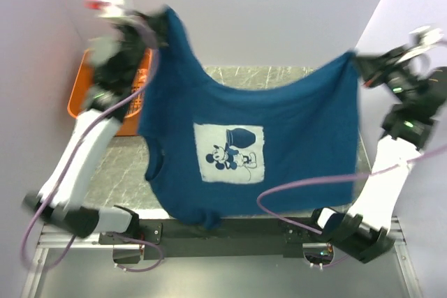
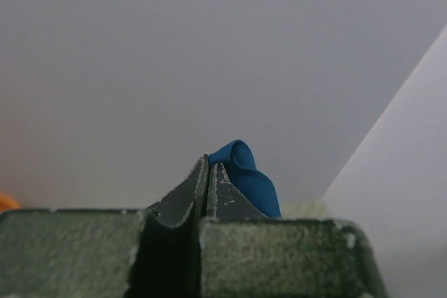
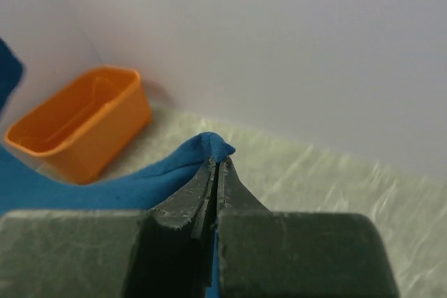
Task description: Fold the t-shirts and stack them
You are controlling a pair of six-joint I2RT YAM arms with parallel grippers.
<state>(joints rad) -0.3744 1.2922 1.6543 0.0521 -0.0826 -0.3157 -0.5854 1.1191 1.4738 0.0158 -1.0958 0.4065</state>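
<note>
The left gripper (image 2: 209,163) is pinched tight on one edge of the dark blue t-shirt (image 1: 279,123), and the right gripper (image 3: 219,163) on another. The shirt hangs spread above the table (image 1: 279,75), showing a white cartoon-mouse print (image 1: 229,153).

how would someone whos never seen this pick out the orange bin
Look at the pale marbled table, then along its far left side by the wall. There sits the orange rectangular plastic bin, open at the top. It is the only orange thing, unlike the dark blue cotton t-shirt with a white cartoon print held up nearby.
</note>
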